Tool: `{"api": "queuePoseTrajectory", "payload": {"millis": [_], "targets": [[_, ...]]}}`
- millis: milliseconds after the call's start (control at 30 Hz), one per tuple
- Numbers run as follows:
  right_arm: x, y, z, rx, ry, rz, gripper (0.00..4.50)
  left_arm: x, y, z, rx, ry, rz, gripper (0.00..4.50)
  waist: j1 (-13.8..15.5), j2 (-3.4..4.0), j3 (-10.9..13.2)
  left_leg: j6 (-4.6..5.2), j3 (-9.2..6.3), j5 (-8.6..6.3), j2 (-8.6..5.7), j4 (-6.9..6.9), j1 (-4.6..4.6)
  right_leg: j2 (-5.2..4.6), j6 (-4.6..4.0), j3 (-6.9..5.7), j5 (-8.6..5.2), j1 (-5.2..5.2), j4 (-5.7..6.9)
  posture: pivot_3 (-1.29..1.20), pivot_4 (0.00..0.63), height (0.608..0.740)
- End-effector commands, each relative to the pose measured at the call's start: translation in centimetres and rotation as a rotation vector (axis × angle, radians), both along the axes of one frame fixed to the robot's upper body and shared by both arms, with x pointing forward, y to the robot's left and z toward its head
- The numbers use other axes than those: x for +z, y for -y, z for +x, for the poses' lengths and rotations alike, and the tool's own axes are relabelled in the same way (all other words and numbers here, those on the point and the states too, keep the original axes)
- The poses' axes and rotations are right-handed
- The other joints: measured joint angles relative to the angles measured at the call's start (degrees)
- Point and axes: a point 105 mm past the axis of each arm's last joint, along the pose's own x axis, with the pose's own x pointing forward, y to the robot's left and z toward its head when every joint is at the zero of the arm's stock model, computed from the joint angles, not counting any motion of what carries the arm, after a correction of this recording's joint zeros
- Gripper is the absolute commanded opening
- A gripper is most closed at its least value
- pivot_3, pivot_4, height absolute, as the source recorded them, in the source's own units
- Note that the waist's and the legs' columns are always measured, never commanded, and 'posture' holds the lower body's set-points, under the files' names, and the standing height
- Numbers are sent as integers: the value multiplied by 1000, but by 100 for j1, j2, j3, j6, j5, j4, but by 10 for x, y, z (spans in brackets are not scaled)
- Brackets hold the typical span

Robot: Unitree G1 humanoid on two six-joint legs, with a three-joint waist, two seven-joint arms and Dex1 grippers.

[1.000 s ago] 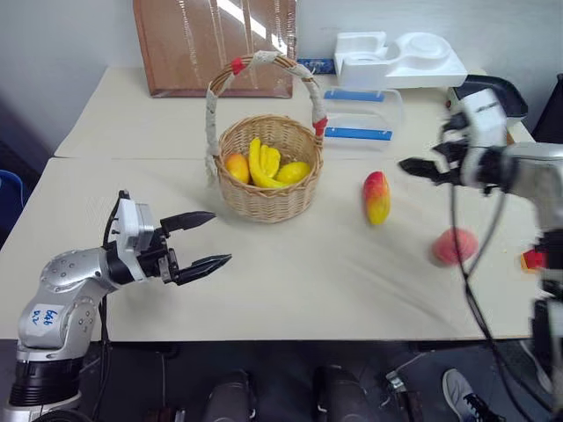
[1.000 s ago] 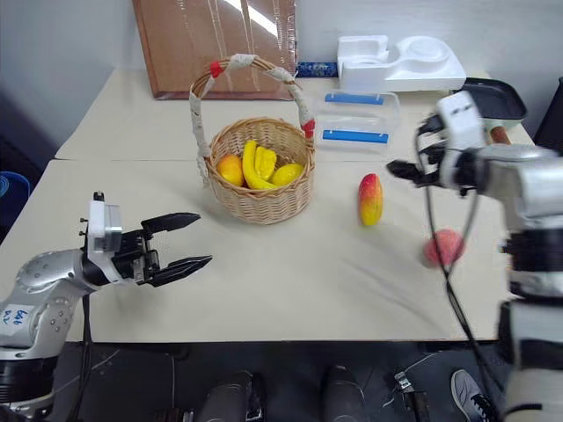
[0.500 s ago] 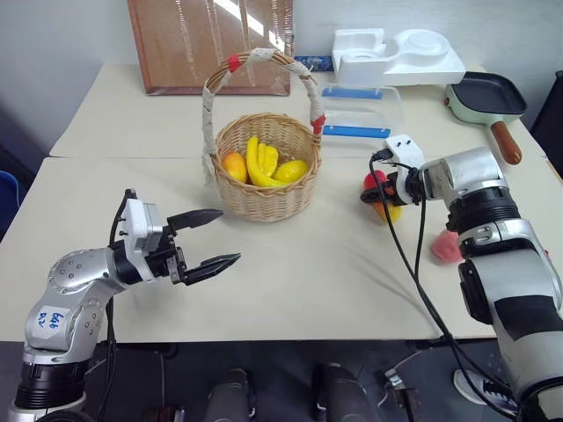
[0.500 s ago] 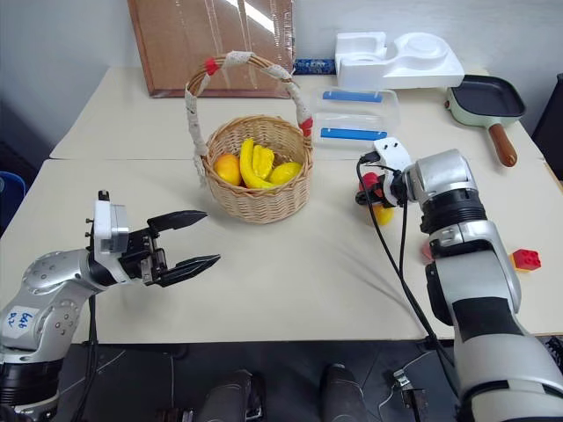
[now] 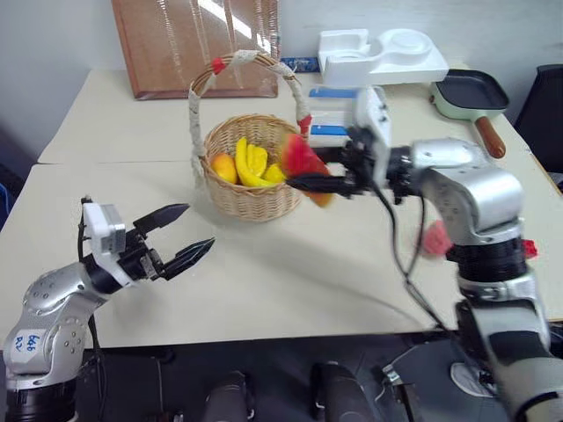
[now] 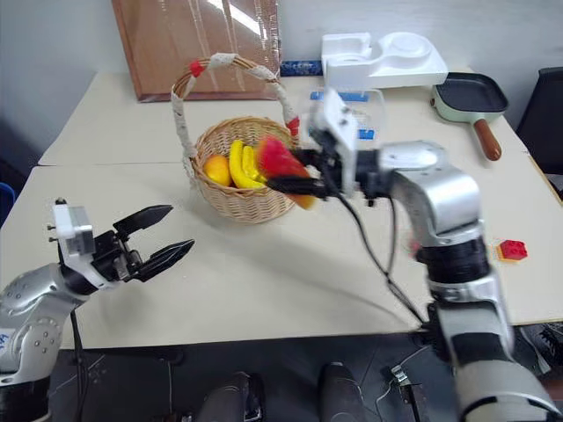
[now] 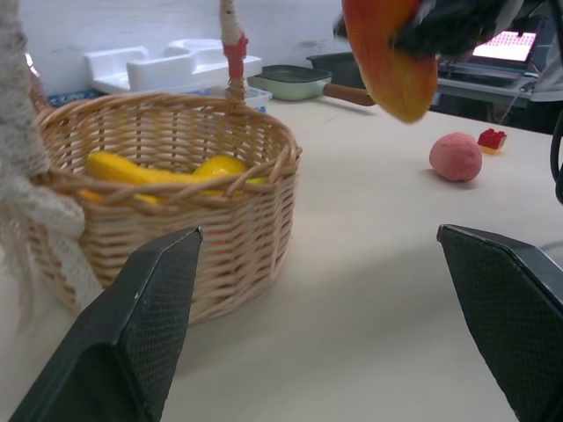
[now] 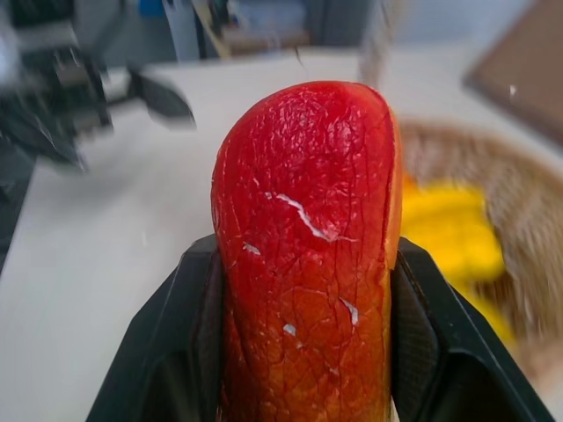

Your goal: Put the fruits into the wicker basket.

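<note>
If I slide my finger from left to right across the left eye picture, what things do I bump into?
left gripper → wicker basket → mango held in the right gripper → peach → red brick

— What blocks my way into the wicker basket (image 5: 251, 189)?
— Its taped handle (image 5: 251, 63) arches over the middle, and fruits (image 5: 249, 164) fill the bottom. I see bare table (image 5: 290, 264) on its near side.
</note>
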Motion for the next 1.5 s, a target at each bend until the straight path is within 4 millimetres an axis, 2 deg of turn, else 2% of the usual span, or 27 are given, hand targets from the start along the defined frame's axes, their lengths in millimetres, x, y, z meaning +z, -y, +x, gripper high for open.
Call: {"api": "queuePoseTrajectory", "payload": {"millis": [33,133,233,367,433,500,567,667,733,833,900,933,1000,1167,1267,1367,1433,1500], "targets": [[13,-19,21,-152,26,60,1886,11,-3,0,45,61,-25,4500,25,-6,-4,-1,-2,1,0,0,-1,0,-2,0,0,-1,4,0,150,740],[12,-32,46,-286,73,55,1886,14,0,-1,75,85,-50,4500,81,-21,-13,0,-2,1,-5,0,-8,-6,-2,-3,1,-4,4,0,150,740],[12,-30,61,-361,42,89,1886,14,1,-3,88,88,-51,4500,104,-28,-16,3,1,-3,-8,-2,-15,-8,-2,-6,1,-6,-1,0,150,740],[6,-29,65,-359,42,64,3149,16,-1,-3,105,96,-51,4500,100,-28,-16,4,1,-3,-9,-7,-17,-8,-2,-11,1,-7,-5,0,150,740],[13,-25,65,-361,77,90,3934,18,-2,-2,105,99,-50,4500,96,-28,-16,3,2,-2,-8,-7,-17,-6,-2,-11,1,-7,-4,0,150,740],[22,-21,59,-322,94,137,4455,19,-1,-2,99,103,-49,4500,84,-28,-16,2,2,-2,-5,-6,-16,-5,-2,-11,1,-7,-4,0,150,740],[26,-13,44,-234,61,185,4455,21,2,0,86,109,-47,4500,91,-28,-16,1,2,-1,-5,-7,-16,-4,-2,-11,1,-8,-4,0,150,740],[21,13,27,-183,54,195,4455,24,6,2,61,115,-40,4500,139,-30,-18,3,-1,-3,-6,-10,-17,-4,-2,-15,1,-4,-8,0,150,740],[12,34,0,-78,126,173,4455,25,7,4,42,119,-27,4500,167,-35,-21,6,1,-4,-9,-9,-18,-8,-2,-20,1,1,-15,0,150,740],[-7,77,-28,-53,128,195,4455,25,10,7,9,121,-6,4500,247,-36,-21,12,3,-9,-11,-12,-20,-7,1,-27,2,11,-42,0,150,740],[-22,113,-31,-184,111,272,4455,23,12,9,-19,116,25,4500,272,-36,-21,13,6,-10,-11,-13,-20,-6,2,-26,3,11,-47,0,150,740],[-37,136,-35,-262,113,268,4455,19,14,10,-39,113,64,4500,278,-36,-21,13,12,-10,-11,-10,-18,-6,3,-24,3,10,-43,0,150,740],[-62,165,-50,-357,131,207,4455,12,17,11,-75,102,118,4500,294,-37,-22,8,17,-6,-8,-9,-14,0,2,-28,3,14,-42,0,150,740],[-92,232,-94,-646,146,178,4455,5,27,10,-192,77,163,4500,292,-33,-20,9,27,-2,-8,-9,-7,1,1,-17,3,16,-44,0,150,740],[-132,274,-130,-861,63,122,4455,-1,37,7,-296,51,220,4500,304,-35,-22,6,22,-1,-8,-11,0,2,0,-19,2,19,-51,0,150,740],[-152,297,-147,-982,23,89,4455,-3,42,6,-342,47,224,4500,273,-34,-21,5,24,-2,-8,-15,20,3,-1,-18,1,45,-76,0,150,740],[-156,307,-150,-1034,25,95,4455,-4,45,7,-352,49,223,4500,235,-33,-21,11,19,-8,-4,-27,71,4,-6,-9,-1,95,-102,0,150,740],[-155,307,-146,-1033,26,103,4455,-4,45,8,-354,53,224,4500,178,-33,-21,14,14,-16,-3,-30,96,2,-7,7,-2,109,-104,0,150,740]]}}
